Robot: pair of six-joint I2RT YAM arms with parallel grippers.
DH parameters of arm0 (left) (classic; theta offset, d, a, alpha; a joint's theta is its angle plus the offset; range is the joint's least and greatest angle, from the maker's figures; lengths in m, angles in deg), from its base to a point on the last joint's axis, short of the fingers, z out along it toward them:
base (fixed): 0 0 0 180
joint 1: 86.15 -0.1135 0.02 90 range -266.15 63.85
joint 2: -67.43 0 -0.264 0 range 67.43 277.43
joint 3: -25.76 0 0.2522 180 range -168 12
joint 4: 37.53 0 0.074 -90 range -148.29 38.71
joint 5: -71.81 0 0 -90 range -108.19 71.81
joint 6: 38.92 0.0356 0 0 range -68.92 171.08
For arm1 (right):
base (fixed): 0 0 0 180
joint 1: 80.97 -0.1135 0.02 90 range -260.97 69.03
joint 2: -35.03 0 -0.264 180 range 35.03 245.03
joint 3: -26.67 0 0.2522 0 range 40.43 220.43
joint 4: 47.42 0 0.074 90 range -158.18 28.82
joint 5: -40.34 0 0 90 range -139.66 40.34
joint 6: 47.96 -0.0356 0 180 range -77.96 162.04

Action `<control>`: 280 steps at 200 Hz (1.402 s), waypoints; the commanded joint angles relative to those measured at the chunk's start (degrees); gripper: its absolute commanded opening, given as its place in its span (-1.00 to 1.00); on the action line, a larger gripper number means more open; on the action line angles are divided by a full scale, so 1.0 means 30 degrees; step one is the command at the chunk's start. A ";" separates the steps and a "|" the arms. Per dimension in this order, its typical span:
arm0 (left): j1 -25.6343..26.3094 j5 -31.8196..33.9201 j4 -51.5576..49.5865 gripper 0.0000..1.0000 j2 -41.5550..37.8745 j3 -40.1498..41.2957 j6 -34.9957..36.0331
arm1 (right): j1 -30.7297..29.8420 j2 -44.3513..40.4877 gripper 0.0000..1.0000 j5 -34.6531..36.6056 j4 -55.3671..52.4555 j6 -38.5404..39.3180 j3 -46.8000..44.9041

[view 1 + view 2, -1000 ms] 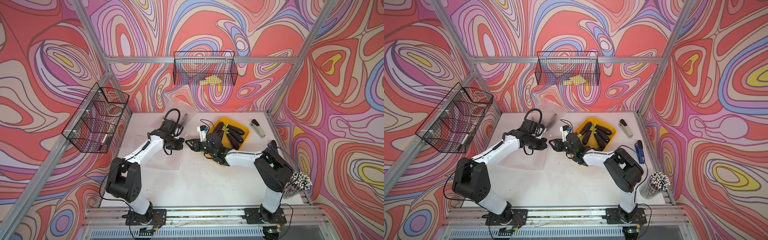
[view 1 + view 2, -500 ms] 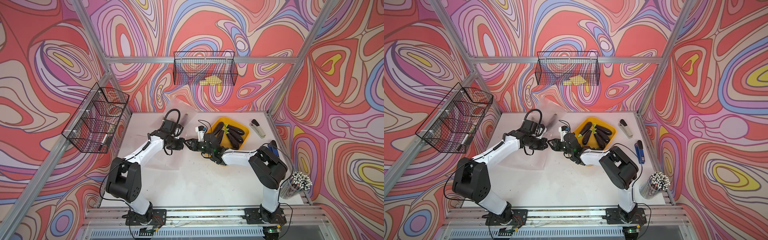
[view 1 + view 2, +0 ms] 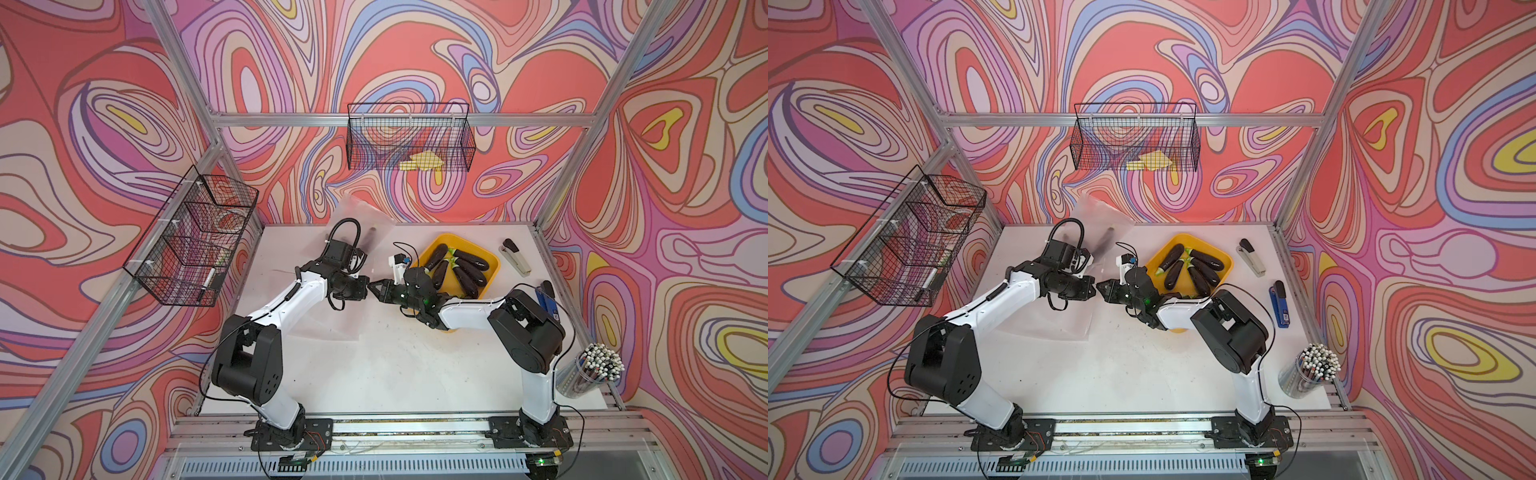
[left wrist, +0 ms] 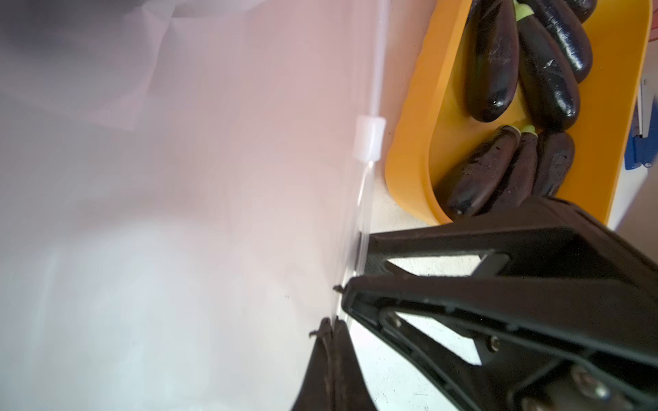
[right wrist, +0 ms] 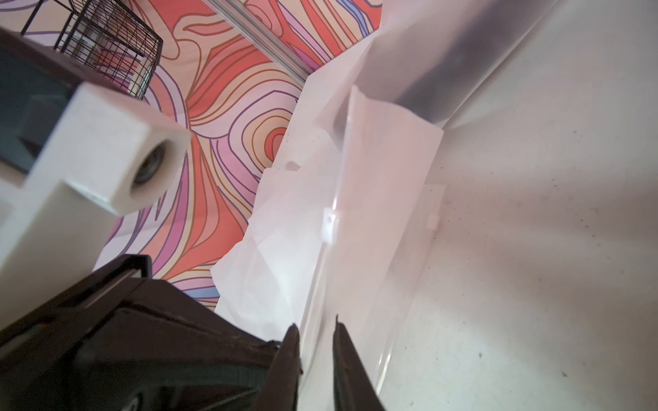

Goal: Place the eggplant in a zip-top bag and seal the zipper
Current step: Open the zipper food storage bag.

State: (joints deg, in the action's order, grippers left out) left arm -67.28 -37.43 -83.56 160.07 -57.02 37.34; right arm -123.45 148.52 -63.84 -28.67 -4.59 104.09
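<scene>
- My left hand [image 4: 331,322] pinches the clear plastic zip-top bag [image 4: 178,213] beside the yellow plastic tray [image 4: 409,160] of purple eggplants [image 4: 493,71].
- My right hand [image 5: 315,325], narrowly parted, straddles that bag's edge.

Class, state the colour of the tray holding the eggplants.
Yellow-orange; the left wrist view shows the tray best.

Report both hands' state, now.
Left hand: closed, holding the bag by its edge.
Right hand: slightly open, bag edge between its fingers.
</scene>
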 commanded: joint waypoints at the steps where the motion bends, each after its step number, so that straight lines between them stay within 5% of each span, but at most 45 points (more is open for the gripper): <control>1: 0.0061 0.0083 0.0297 -1.00 -0.0614 0.0101 -0.0021 | -0.0127 0.0600 -0.62 0.0212 -0.0095 -0.0115 -0.0213; 107: 0.0098 -0.0150 -0.0083 -1.00 -0.0986 -0.0199 0.0160 | -0.0237 0.1652 -0.43 -0.0009 -0.2735 0.0017 0.1741; 129: 0.0154 0.1106 -0.0262 -1.00 -0.1230 -0.0120 0.0191 | -0.0284 0.1816 -0.87 -0.0045 -0.2527 -0.0076 0.2098; 150: 0.0233 0.3016 -0.0539 -1.00 -0.1087 -0.0065 0.0492 | -0.0358 0.1077 -1.00 -0.0092 -0.2589 -0.0030 0.1891; 217: 0.1390 0.5359 -0.0664 -0.35 -0.0375 0.0138 0.0740 | -0.1207 -0.0155 -1.00 0.0367 -0.3023 -0.0222 0.1637; 280: 0.1798 0.8302 -0.2701 -0.34 0.0153 0.0386 0.1450 | -0.1222 -0.1495 -1.00 0.0883 -0.3864 0.0453 0.1521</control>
State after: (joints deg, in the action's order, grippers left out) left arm -62.17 -17.28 -86.75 158.91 -56.99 40.29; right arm -126.71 148.63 -62.18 -39.78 -5.18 108.68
